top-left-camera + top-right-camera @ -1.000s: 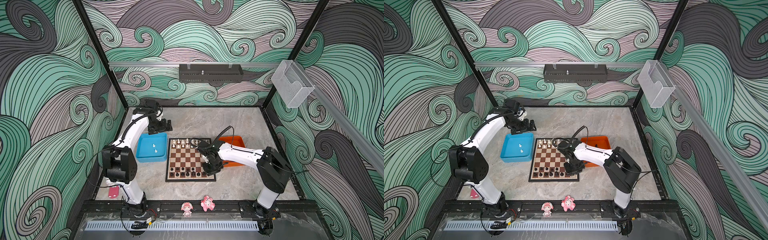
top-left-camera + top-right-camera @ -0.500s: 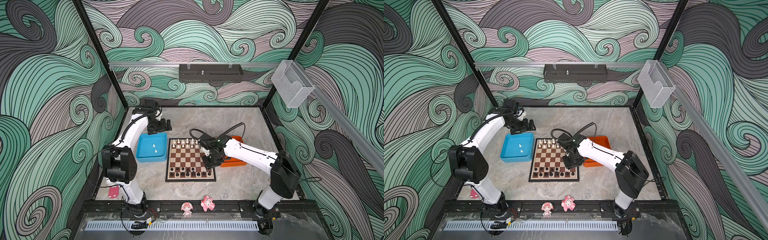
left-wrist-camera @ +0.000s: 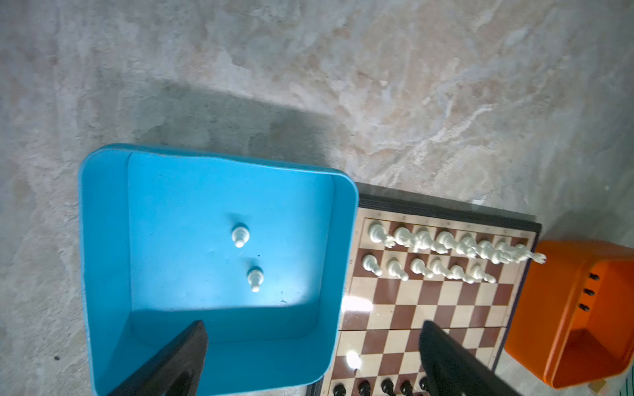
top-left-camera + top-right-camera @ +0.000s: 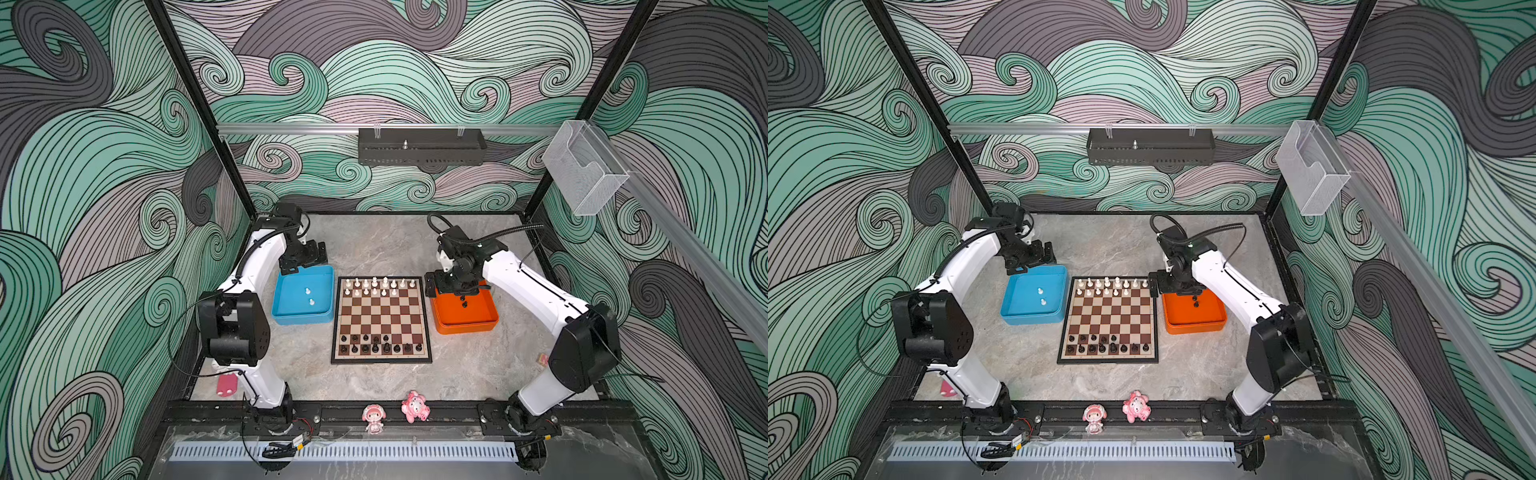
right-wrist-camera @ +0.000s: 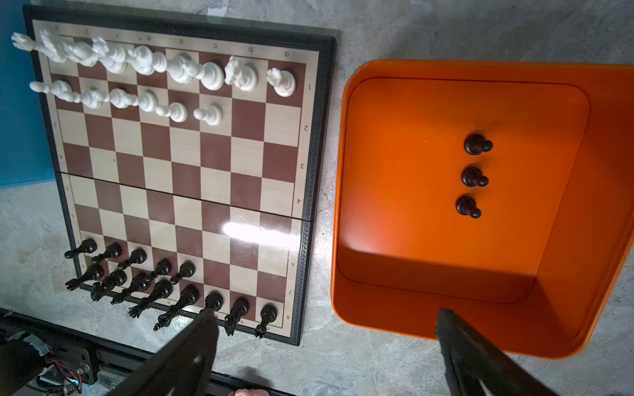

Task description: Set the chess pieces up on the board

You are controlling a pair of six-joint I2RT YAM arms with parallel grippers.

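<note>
The board [image 4: 381,320] lies mid-worktop. White chess pieces [image 4: 375,282] occupy its two far rows and black chess pieces [image 4: 375,348] its two near rows, with both pawn rows incomplete.

Two white pawns [image 3: 240,235] stand in the blue tray [image 4: 301,320] at the board's left edge. Three black pawns [image 5: 473,176] stand in the orange tray [image 4: 465,328] at its right edge.

The left gripper [image 3: 312,329] hangs over the blue tray's far edge, jaws released and empty. The right gripper [image 5: 327,313] hangs over the orange tray's far edge, jaws spread, grasping nothing.
</note>
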